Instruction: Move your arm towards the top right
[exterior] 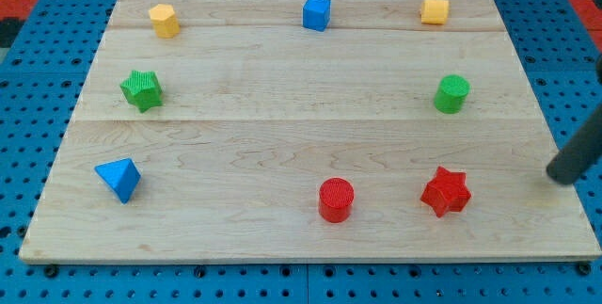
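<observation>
My dark rod enters from the view's right edge, and my tip [557,179] rests on the wooden board [282,88] near its right edge. The red star [445,191] lies to the tip's left, and the red cylinder [336,200] farther left. The green cylinder [451,93] sits above and left of the tip. The yellow cube [435,10] is at the top right. The blue cube [317,12] is at the top middle. The tip touches no block.
A yellow hexagonal block [164,20] sits at the top left, a green star [141,89] at the left, and a blue triangular block [119,179] at the lower left. A blue pegboard [28,153] surrounds the board.
</observation>
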Available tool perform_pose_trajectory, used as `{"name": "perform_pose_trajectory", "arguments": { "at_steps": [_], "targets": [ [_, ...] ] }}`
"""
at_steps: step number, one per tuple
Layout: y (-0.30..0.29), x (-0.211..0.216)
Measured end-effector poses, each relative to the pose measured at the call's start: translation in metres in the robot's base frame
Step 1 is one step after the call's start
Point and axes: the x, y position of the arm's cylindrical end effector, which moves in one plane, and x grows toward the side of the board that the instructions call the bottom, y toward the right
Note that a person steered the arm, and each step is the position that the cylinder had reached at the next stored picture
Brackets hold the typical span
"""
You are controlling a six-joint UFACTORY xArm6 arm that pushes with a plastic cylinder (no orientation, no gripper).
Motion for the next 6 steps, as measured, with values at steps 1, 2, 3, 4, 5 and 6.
{"name": "perform_pose_trajectory", "arguments": {
  "at_steps": [1,2,3,4,5,6],
  "targets": [
    [0.041,-0.086],
    [0.041,-0.175],
    [0.041,-0.220],
    [0.041,-0.220],
    [0.041,-0.220],
    [0.041,-0.220]
  ]
}}
